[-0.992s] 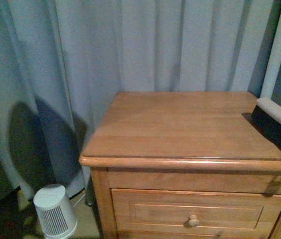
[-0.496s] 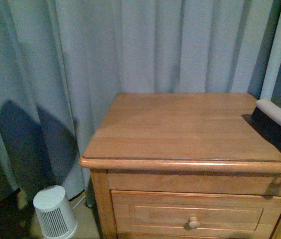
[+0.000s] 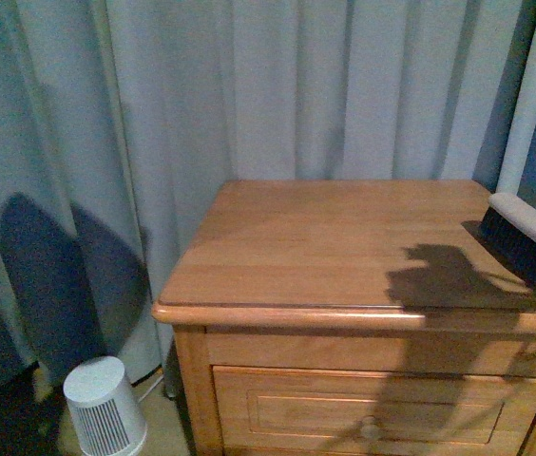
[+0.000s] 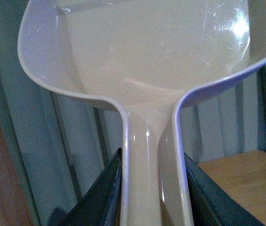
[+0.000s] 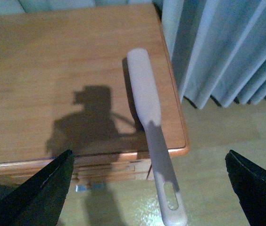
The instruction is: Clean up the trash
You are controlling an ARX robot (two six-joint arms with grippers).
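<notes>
While our left gripper [image 4: 154, 188] clamps the pale dustpan [image 4: 147, 56] by its handle, pan ready to receive, our right gripper [image 5: 152, 186] hangs spread wide and empty over the brush [image 5: 145, 89], which lies on the nightstand [image 3: 325, 247] with its handle overhanging. We see no tissue wad in any view.

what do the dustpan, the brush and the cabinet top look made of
Dustpan: smooth glossy plastic, likely; pale, with sharp glints and fine scratches. Brush: pale matte plastic-looking back, dark bristles, fibre unclear. Cabinet top: wood or veneer, with visible grain and a satin sheen.
</notes>
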